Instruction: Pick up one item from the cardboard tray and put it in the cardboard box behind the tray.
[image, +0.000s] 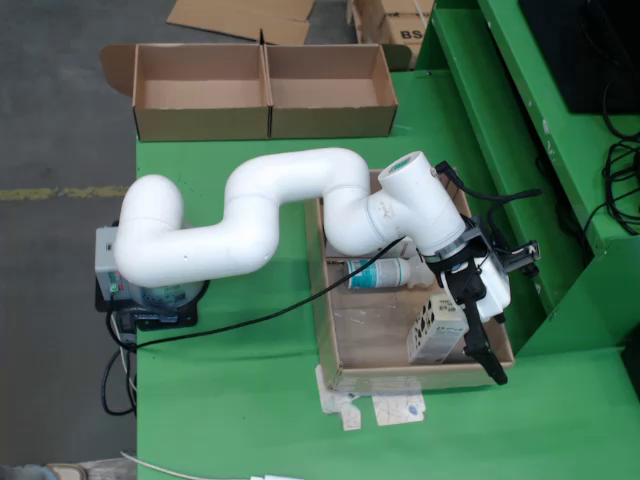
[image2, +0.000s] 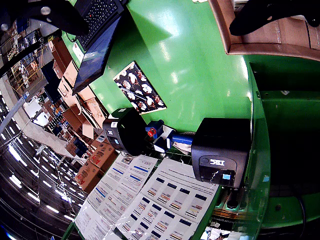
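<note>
In the fixed view, the tool (image: 484, 345) hangs over the cardboard tray (image: 326, 300) near its front right corner, just beside a white carton (image: 433, 328). A white bottle (image: 385, 273) with a green cap lies on its side farther back in the tray. Whether the tool's fingers are apart or closed on anything I cannot tell; nothing looks lifted. The cardboard box (image: 264, 118) sits at the surface's (image: 240, 400) back edge, apparently empty.

The tool-mounted view shows mostly the workstation, with a tray corner (image2: 235, 47) and dark fingers (image2: 270, 15) at its top edge.

This looks like the reach-and-grasp step; next, securing the carton and lifting it clear.
</note>
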